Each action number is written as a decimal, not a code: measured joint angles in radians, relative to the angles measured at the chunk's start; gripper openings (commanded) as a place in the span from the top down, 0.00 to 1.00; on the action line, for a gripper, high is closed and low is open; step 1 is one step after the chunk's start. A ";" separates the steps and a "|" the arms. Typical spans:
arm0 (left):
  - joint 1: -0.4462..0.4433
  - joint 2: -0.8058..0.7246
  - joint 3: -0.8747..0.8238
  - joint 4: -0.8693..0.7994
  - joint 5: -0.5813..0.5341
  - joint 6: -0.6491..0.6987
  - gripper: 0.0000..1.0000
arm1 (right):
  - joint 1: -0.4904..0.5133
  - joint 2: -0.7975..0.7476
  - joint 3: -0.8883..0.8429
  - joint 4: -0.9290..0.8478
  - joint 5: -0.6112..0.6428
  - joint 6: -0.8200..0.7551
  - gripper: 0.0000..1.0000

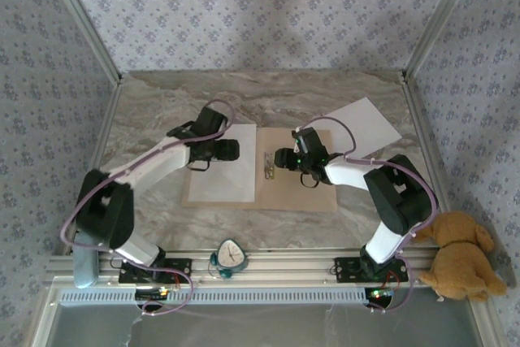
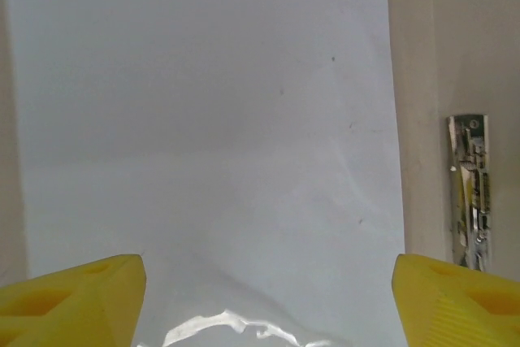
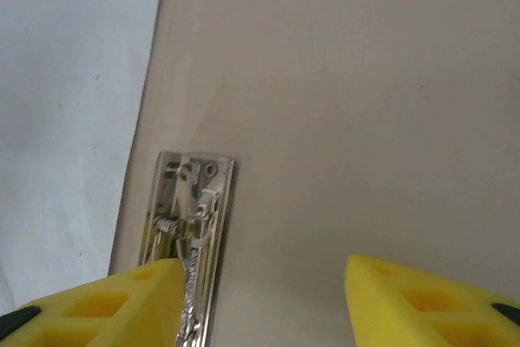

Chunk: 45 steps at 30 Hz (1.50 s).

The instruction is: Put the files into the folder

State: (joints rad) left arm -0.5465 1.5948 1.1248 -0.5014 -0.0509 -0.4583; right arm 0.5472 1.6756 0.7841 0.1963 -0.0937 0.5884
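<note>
The tan folder lies open on the marble table, its metal clip on the centre fold. One white sheet of the files lies flat on the folder's left half. A second sheet lies at the folder's far right corner, partly on the table. My left gripper hangs open low over the left sheet, with nothing between its yellow fingers; the clip is to its right. My right gripper is open over the bare folder, its left finger right beside the clip.
A brown teddy bear sits at the near right corner beside the right arm's base. A small white and teal object rests on the front rail between the bases. Patterned walls and metal posts close in the table's sides and back.
</note>
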 measured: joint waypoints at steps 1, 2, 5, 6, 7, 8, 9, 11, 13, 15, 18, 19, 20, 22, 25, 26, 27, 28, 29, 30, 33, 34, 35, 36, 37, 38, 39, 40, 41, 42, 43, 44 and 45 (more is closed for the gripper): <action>-0.010 0.046 0.031 -0.002 -0.009 0.006 0.19 | -0.002 0.002 -0.006 0.010 0.007 0.013 0.45; -0.016 0.087 0.058 -0.005 -0.018 0.010 0.19 | -0.002 0.005 -0.013 0.022 0.014 0.028 0.45; -0.024 0.196 0.130 -0.021 -0.042 0.021 0.19 | -0.002 0.022 -0.029 0.041 0.034 0.065 0.45; -0.023 0.218 0.144 -0.024 -0.050 0.024 0.18 | -0.002 0.027 -0.034 0.048 0.039 0.074 0.45; -0.023 0.240 0.156 -0.026 -0.059 0.026 0.18 | -0.002 0.029 -0.037 0.059 0.043 0.083 0.45; -0.023 0.259 0.166 -0.029 -0.068 0.029 0.17 | -0.002 0.029 -0.037 0.069 0.047 0.091 0.45; -0.023 0.275 0.174 -0.033 -0.076 0.032 0.17 | -0.002 0.031 -0.038 0.075 0.050 0.098 0.45; -0.023 0.308 0.193 -0.042 -0.088 0.037 0.17 | -0.002 0.034 -0.048 0.097 0.055 0.112 0.45; -0.023 0.333 0.205 -0.047 -0.096 0.044 0.16 | -0.002 0.034 -0.056 0.116 0.061 0.124 0.45; -0.023 0.351 0.206 -0.049 -0.097 0.051 0.16 | -0.002 0.034 -0.061 0.127 0.066 0.133 0.45; -0.023 0.365 0.206 -0.048 -0.092 0.058 0.16 | -0.001 0.034 -0.065 0.136 0.075 0.143 0.45; -0.023 0.367 0.206 -0.048 -0.089 0.060 0.16 | 0.001 0.034 -0.066 0.138 0.079 0.147 0.45; -0.023 0.367 0.202 -0.044 -0.081 0.063 0.17 | 0.002 0.034 -0.066 0.139 0.083 0.151 0.45; -0.023 0.367 0.191 -0.031 -0.067 0.069 0.17 | 0.005 0.034 -0.066 0.139 0.092 0.157 0.45; -0.023 0.358 0.169 -0.003 -0.055 0.081 0.18 | 0.006 0.036 -0.066 0.141 0.101 0.161 0.45; -0.023 0.352 0.158 0.008 -0.054 0.085 0.18 | 0.006 0.037 -0.066 0.143 0.105 0.164 0.45; -0.023 0.346 0.149 0.016 -0.051 0.090 0.18 | 0.007 0.038 -0.066 0.145 0.108 0.164 0.45; -0.023 0.340 0.139 0.026 -0.047 0.094 0.18 | 0.007 0.039 -0.066 0.146 0.110 0.164 0.45; -0.023 0.334 0.129 0.034 -0.045 0.098 0.18 | 0.008 0.039 -0.066 0.148 0.114 0.164 0.45; -0.023 0.329 0.122 0.039 -0.042 0.103 0.18 | 0.009 0.040 -0.066 0.149 0.117 0.164 0.45; -0.023 0.315 0.100 0.058 -0.034 0.111 0.19 | 0.011 0.041 -0.066 0.151 0.125 0.165 0.45; -0.023 0.311 0.095 0.062 -0.031 0.112 0.19 | 0.011 0.041 -0.066 0.152 0.126 0.165 0.45; -0.023 0.309 0.091 0.064 -0.030 0.114 0.19 | 0.011 0.042 -0.066 0.152 0.127 0.165 0.45; -0.023 0.309 0.089 0.066 -0.031 0.114 0.19 | 0.011 0.042 -0.066 0.153 0.128 0.164 0.45; -0.023 0.308 0.088 0.068 -0.032 0.114 0.18 | 0.011 0.042 -0.066 0.153 0.128 0.164 0.45; -0.023 0.308 0.088 0.068 -0.032 0.114 0.18 | 0.011 0.043 -0.066 0.153 0.129 0.164 0.45; -0.023 0.308 0.088 0.068 -0.033 0.113 0.18 | 0.011 0.043 -0.066 0.153 0.129 0.165 0.45; -0.023 0.308 0.088 0.068 -0.034 0.109 0.18 | 0.011 0.043 -0.066 0.153 0.129 0.165 0.45; -0.023 0.308 0.088 0.068 -0.037 0.104 0.19 | 0.011 0.043 -0.066 0.153 0.130 0.165 0.45; -0.024 0.308 0.088 0.068 -0.040 0.098 0.18 | 0.012 0.043 -0.066 0.153 0.131 0.166 0.45; -0.024 0.308 0.088 0.068 -0.044 0.090 0.18 | 0.012 0.043 -0.066 0.153 0.132 0.168 0.46; -0.024 0.308 0.088 0.068 -0.049 0.081 0.18 | 0.012 0.043 -0.066 0.153 0.132 0.170 0.46; -0.025 0.308 0.088 0.068 -0.054 0.073 0.18 | 0.012 0.043 -0.066 0.153 0.134 0.172 0.46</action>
State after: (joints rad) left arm -0.5716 1.9030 1.2125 -0.4335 -0.1047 -0.3851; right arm 0.5591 1.7187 0.7181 0.3489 0.0399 0.7609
